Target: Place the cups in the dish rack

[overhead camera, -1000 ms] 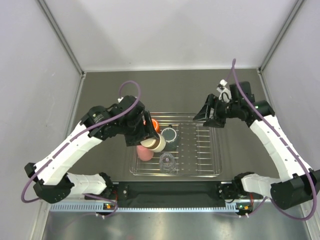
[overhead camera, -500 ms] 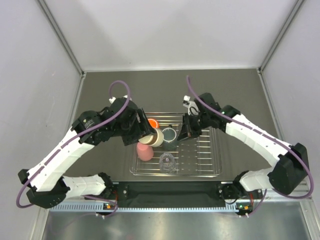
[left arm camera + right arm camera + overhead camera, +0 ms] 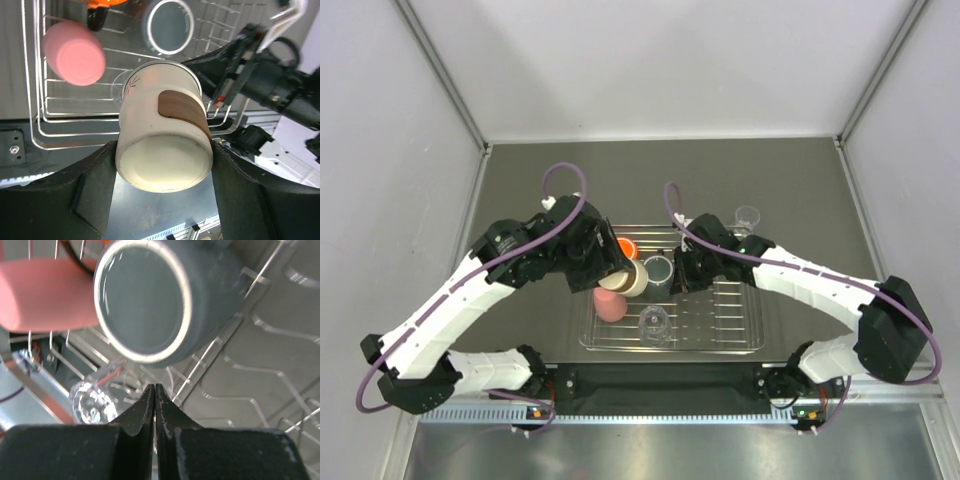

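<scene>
The silver wire dish rack (image 3: pixel 740 335) lies in the middle of the table. My left gripper (image 3: pixel 618 272) is shut on a cream cup (image 3: pixel 630 278) with a brown band (image 3: pixel 182 112), held on its side over the rack's left part. In the rack are an orange cup (image 3: pixel 628 246), a dark grey cup (image 3: pixel 659 270) standing mouth down, a pink cup (image 3: pixel 610 305) and a clear cup (image 3: pixel 654 322). My right gripper (image 3: pixel 680 275) is shut with nothing in it, its tips (image 3: pixel 155 387) low over the bars just right of the grey cup (image 3: pixel 150 300).
Another clear cup (image 3: pixel 747 216) stands on the dark table behind the rack's right end. Grey walls close in the table on three sides. The two arms are close together over the rack; the right arm (image 3: pixel 260 75) shows beside the cream cup in the left wrist view.
My right arm has swung from the back right to the rack's middle and its jaws have shut. A clear cup shows on the table where it was. The left arm barely shifted.
</scene>
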`<state>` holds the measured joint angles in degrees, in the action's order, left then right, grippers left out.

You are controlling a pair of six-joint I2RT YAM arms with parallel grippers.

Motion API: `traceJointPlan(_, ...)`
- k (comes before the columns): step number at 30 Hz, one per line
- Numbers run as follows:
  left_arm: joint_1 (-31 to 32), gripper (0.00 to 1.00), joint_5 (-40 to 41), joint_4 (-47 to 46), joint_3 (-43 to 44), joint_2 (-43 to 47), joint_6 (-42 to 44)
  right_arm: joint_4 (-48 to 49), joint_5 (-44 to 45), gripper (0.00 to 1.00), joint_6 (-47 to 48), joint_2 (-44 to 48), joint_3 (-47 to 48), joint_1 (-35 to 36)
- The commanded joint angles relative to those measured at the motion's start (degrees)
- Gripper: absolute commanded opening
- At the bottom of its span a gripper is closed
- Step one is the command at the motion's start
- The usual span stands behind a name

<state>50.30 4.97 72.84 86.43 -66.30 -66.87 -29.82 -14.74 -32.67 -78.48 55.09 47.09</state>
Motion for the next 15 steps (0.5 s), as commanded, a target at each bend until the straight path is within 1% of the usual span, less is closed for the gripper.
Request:
traceJointPlan(1, 0.06, 0.0, 0.39, 4.15, -1.0, -0.23, -2.03, 5.92, 7.08, 0.0, -0.38, 0.52, -0.33, 0.9)
traceJointPlan(6, 0.06, 0.0, -1.19, 7.23, -3.9, -0.05, -2.65, 9.43, 7.97, 0.0, -0.12, -1.32, -0.07, 0.9)
traceJointPlan(11, 0.15, 0.0, -1.81, 9.34, -4.52, -1.54, -2.48, 9.78, 8.5, 0.0, 0.41, -4.13, 2.47, 0.72)
traceJointPlan(15, 0.15, 0.0, -3.56, 10.74, -5.31, -2.86, -1.6, 9.87, 9.2, 0.0, 0.85, -4.4, 3.62, 0.28)
